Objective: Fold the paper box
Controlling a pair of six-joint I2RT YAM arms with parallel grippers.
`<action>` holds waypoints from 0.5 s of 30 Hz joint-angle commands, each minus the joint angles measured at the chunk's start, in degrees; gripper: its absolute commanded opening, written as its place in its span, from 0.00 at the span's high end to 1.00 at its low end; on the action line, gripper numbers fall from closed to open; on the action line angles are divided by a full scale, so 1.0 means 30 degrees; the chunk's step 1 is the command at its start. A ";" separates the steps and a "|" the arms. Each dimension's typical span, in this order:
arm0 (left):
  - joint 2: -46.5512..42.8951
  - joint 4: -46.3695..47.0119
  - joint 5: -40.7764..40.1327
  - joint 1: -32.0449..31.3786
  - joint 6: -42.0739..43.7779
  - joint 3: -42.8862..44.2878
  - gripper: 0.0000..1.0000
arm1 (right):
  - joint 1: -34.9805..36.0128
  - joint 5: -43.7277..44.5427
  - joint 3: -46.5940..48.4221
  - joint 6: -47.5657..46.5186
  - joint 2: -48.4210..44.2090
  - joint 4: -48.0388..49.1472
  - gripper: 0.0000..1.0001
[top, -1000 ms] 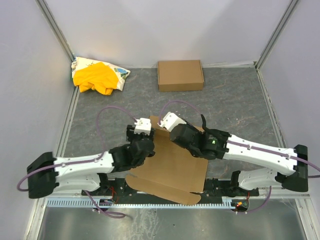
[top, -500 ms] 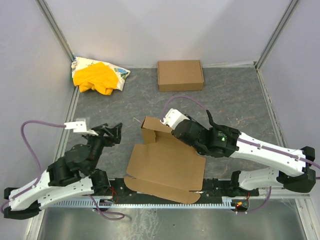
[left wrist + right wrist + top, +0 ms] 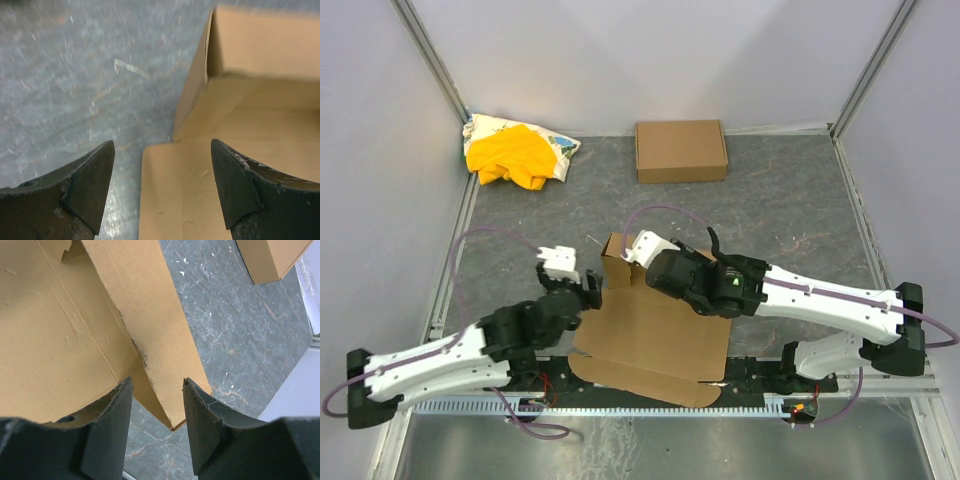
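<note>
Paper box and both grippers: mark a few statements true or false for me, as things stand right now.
1. The paper box lies mostly flat, with a flap standing up at its far-left corner. True.
2. The left gripper is clamped on the box's edge. False: its jaws stand wide open at the box's left edge, holding nothing.
3. A cardboard flap shows between the fingers of the right gripper. True.
4. The yellow cloth bundle lies on the paper box. False: it sits in the far-left corner of the table, well apart from the box.
5. The other cardboard carton rests at the table's far edge, clear of both arms. True.
</note>
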 commanded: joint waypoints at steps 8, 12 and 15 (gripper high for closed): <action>0.3866 0.8464 -0.0431 -0.0144 -0.3437 -0.5634 0.15 | 0.0031 0.1401 0.0469 0.2299 -0.3542 0.0605 0.49; 0.2897 1.3238 -0.1034 -0.0154 -0.2819 -0.8253 0.16 | -0.0002 0.1487 -0.0267 0.2440 -0.3866 0.0515 0.49; 0.2886 1.8345 -0.0829 -0.0161 -0.0835 -1.0497 0.16 | -0.0134 0.1563 -0.0914 0.3170 -0.4294 0.1097 0.50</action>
